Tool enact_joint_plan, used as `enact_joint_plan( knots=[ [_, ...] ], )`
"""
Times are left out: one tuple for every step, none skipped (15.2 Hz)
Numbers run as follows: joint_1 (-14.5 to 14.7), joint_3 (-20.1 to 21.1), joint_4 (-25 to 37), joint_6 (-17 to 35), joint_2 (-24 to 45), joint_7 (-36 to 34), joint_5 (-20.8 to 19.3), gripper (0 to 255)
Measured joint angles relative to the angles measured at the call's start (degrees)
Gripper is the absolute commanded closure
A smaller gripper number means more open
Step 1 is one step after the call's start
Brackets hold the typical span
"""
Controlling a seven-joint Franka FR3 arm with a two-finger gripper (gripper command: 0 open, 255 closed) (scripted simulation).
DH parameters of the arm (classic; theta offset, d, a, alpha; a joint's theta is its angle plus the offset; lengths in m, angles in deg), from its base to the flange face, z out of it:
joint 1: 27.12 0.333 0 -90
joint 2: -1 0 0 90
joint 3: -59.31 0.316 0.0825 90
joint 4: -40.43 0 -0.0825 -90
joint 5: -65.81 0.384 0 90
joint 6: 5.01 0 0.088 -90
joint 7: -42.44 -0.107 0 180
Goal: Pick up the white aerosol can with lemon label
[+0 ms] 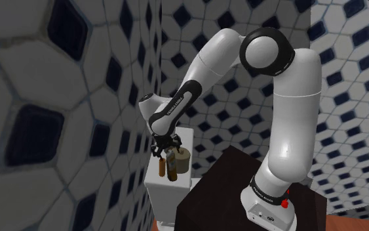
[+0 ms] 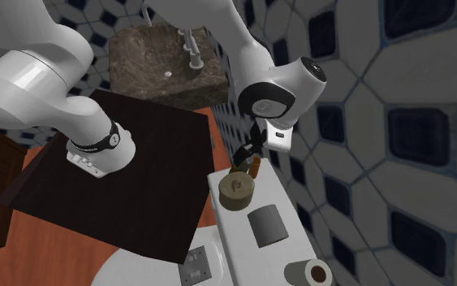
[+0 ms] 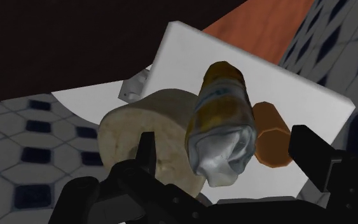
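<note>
In the wrist view the aerosol can stands on a white tank lid. It has a yellow label and a pale silvery cap. My gripper hangs over it, open. The can and an orange-brown bottle beside it both sit between the fingers, and neither finger touches the can. A tan round object sits close on the can's other side. In the shoulder view the gripper is just above this cluster. The second exterior view shows the gripper over the brown bottle.
The lid also carries the tan round object, a grey block and a paper roll. Tiled walls close in behind it. The dark stand is beside the toilet, and a stone sink lies beyond.
</note>
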Motion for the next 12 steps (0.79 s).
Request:
enact_joint_plan(
  knots=[
    [0.0,-0.1,0.0,0.3,0.2,-0.1,-0.1,255],
    [0.0,-0.1,-0.1,0.4,0.3,-0.1,-0.1,255],
    [0.0,-0.1,0.0,0.4,0.3,-0.2,-0.2,255],
    [0.0,-0.1,0.0,0.5,0.3,-0.2,-0.2,255],
    [0.0,-0.1,0.0,0.5,0.3,-0.2,-0.2,255],
    [0.0,-0.1,0.0,0.5,0.4,-0.2,-0.2,255],
    [0.0,-0.1,0.0,0.5,0.4,-0.1,-0.2,255],
    [0.0,-0.1,0.1,0.5,0.4,-0.1,-0.2,255],
    [0.0,-0.1,0.1,0.5,0.4,-0.1,-0.2,255],
    [0.0,-0.1,0.1,0.5,0.4,-0.1,-0.2,255],
    [0.0,-0.1,0.0,0.5,0.4,-0.1,-0.2,255],
    [0.0,0.0,0.0,0.2,0.1,0.0,-0.1,255]
  ],
)
